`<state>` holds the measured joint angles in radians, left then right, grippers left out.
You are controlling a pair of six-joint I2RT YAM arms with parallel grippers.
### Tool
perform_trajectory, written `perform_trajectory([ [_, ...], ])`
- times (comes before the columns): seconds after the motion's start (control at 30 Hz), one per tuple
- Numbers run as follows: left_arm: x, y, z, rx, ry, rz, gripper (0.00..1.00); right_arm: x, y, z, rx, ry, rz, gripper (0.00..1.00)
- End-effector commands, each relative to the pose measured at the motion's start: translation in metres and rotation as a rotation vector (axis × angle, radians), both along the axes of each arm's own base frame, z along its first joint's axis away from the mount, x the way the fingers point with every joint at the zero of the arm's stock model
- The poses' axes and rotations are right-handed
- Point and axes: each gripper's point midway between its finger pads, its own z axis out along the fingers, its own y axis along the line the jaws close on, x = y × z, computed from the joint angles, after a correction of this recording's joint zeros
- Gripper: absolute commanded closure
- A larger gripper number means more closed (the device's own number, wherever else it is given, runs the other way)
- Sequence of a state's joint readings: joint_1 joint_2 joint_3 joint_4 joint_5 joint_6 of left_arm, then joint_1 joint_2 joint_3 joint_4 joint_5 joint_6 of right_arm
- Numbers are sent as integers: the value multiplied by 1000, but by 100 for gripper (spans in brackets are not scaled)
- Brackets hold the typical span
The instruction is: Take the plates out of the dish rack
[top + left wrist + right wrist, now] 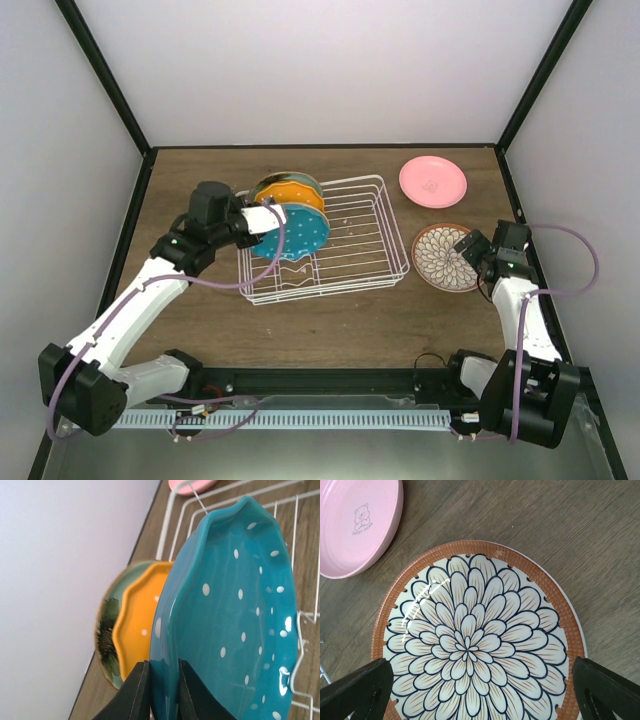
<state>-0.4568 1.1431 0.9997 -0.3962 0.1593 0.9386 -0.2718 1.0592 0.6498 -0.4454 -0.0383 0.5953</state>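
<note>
Left gripper (270, 218) is clamped on the rim of the teal plate (300, 232). In the left wrist view both dark fingers (142, 690) pinch the plate edge (235, 620), one on each face. The plate stands on edge at the left end of the dish rack (396, 228); whether it sits in the dividers or is lifted off them, can't tell.

Just behind it is the orange plate (137, 630), then the green plate (107, 630), both upright and closely stacked (gaps are narrow, and the orange rim sits right beside the gripped one). The rest of the rack is bare white wire with thin rods and raised sides.

Right gripper (470, 248) is spread wide over the floral plate (447, 257), with nothing between the fingers; the wrist view shows the black fingertips (355, 690) at both bottom corners. The floral plate (475, 645) lies flat on the table (330, 320) just right of the rack. The pink plate (432, 182) lies flat beyond it, near but not touching.

- **Teal:** glossy, white dots, wavy scalloped rim.
- **Orange:** scalloped, dotted.
- **Green:** dark mottled patch, brownish edge.
- **Floral:** glossy white, dark-outlined petals, brown notched border.
- **Pink (355, 525):** matte, plain, small bear print.

The table is dark wood grain. Purple cables (575, 260) loop off both arms.
</note>
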Motion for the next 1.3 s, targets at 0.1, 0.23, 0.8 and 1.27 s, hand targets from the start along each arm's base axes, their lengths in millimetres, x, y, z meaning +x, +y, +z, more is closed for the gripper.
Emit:
perform_trajectory([
  [0.1, -18, -21, 149, -395, -287, -81, 96, 5, -2, 2, -2, -18, 4, 0],
  [0.23, -23, -17, 180, -503, -325, -68, 96, 6, -3, 4, -10, -23, 1, 0],
  [0.8, 98, 226, 192, -1143, -167, 818, 96, 8, -1, 6, -21, -29, 29, 0],
  [1.27, 63, 323, -48, -1320, 384, 1388, 96, 19, 1, 21, -31, -59, 72, 0],
])
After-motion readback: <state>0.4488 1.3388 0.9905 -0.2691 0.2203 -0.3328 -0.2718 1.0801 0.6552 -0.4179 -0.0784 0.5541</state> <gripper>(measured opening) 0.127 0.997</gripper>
